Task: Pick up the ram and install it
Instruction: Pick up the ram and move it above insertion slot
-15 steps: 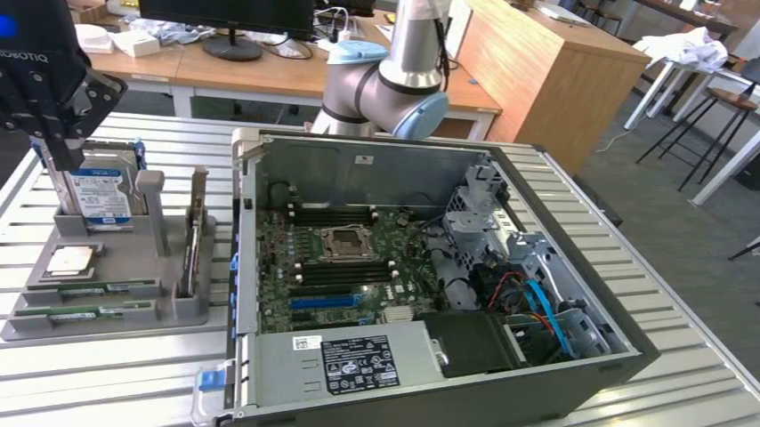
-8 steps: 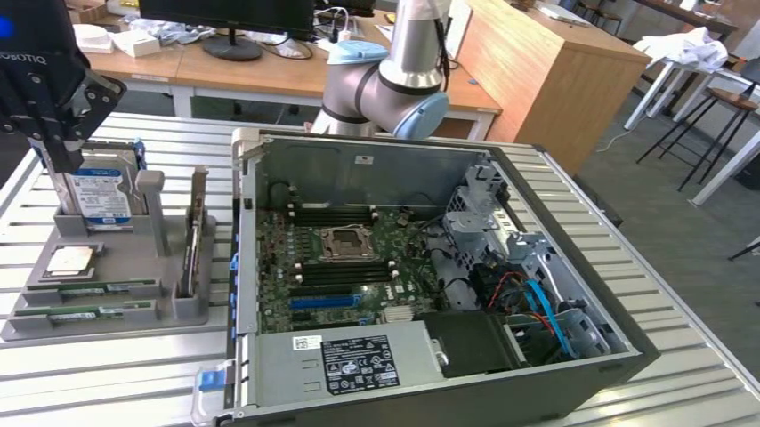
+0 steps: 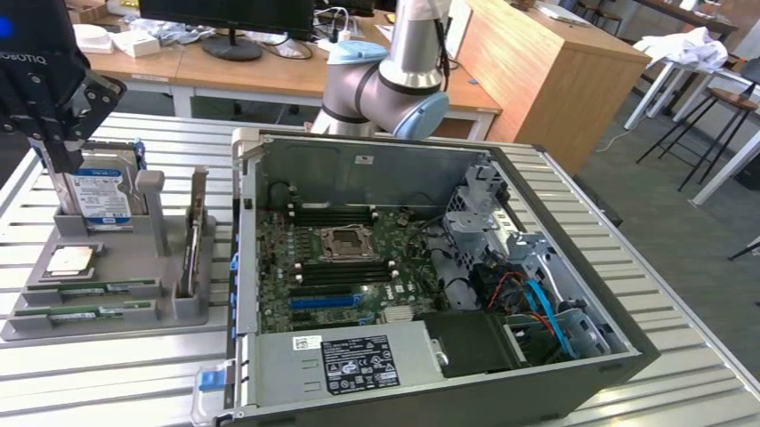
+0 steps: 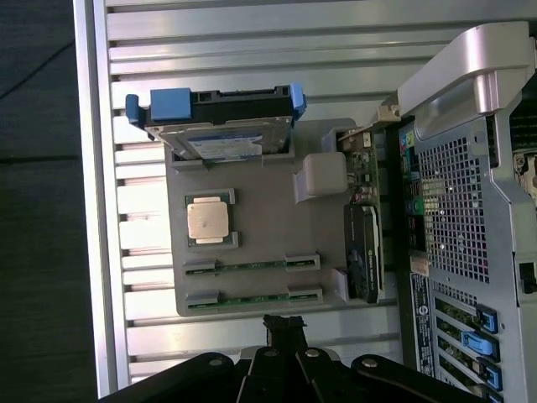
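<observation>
Two ram sticks, thin green boards, lie side by side in slots of the grey holder (image 3: 119, 267) at the exterior view's left: one (image 3: 98, 287) and one (image 3: 84, 310) nearer the front. In the wrist view the same ram sticks (image 4: 252, 265) (image 4: 252, 299) lie just beyond my fingertips. My black gripper (image 3: 53, 160) (image 4: 284, 323) hangs above the holder's far end, over the hard drive, shut with nothing in it. The open computer case (image 3: 451, 374) stands beside the holder, its motherboard slots (image 3: 338, 267) exposed.
The holder also carries a blue-labelled hard drive (image 3: 101, 196) (image 4: 222, 138), a square silver processor (image 3: 71, 260) (image 4: 210, 220) and an upright expansion card (image 3: 192, 240) (image 4: 365, 243). All stand on a slatted metal table (image 3: 107, 374). Desks, a monitor and stools are behind.
</observation>
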`<state>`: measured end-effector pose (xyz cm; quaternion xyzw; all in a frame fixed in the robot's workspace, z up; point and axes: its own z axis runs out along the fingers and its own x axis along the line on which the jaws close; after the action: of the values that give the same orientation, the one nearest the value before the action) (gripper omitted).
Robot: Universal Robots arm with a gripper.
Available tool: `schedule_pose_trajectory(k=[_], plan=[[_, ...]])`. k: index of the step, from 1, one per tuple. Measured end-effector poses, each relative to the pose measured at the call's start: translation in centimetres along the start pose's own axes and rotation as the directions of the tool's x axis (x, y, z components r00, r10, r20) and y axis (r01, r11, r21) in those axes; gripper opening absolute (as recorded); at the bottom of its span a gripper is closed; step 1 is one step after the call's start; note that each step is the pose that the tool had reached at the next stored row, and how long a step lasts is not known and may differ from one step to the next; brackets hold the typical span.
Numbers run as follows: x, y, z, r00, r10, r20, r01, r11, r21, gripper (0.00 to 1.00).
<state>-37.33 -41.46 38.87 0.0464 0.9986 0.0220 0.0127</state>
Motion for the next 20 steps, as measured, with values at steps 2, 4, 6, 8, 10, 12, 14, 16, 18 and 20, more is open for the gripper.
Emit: schedule_pose_trajectory(k=[2, 4, 6, 8, 10, 12, 14, 16, 18, 20], plan=[[0.0, 0.0, 0.0, 1.0, -0.003, -0.0001, 0.003, 1.0, -0.0001, 0.1], [0.01, 0.0, 0.0, 0.9999, -0.011, -0.0006, 0.011, 0.9999, -0.0003, 0.1], [0.0, 0.0, 0.0, 0.9998, -0.022, -0.0011, 0.022, 0.9998, -0.0005, 0.1], [0.0, 0.0, 0.0, 0.9993, -0.036, -0.0016, 0.036, 0.9993, -0.0009, 0.1], [0.0, 0.0, 0.0, 0.9986, -0.054, -0.0024, 0.054, 0.9986, -0.0013, 0.1], [0.0, 0.0, 0.0, 0.9974, -0.072, -0.0032, 0.072, 0.9974, -0.0017, 0.1], [0.0, 0.0, 0.0, 0.9958, -0.091, -0.0041, 0.091, 0.9959, -0.0023, 0.1], [0.0, 0.0, 0.0, 0.9937, -0.112, -0.0049, 0.112, 0.9937, -0.0029, 0.1], [0.0, 0.0, 0.0, 0.991, -0.133, -0.0058, 0.133, 0.9911, -0.0035, 0.1], [0.0, 0.0, 0.0, 0.9881, -0.154, -0.0066, 0.154, 0.9881, -0.0041, 0.1]])
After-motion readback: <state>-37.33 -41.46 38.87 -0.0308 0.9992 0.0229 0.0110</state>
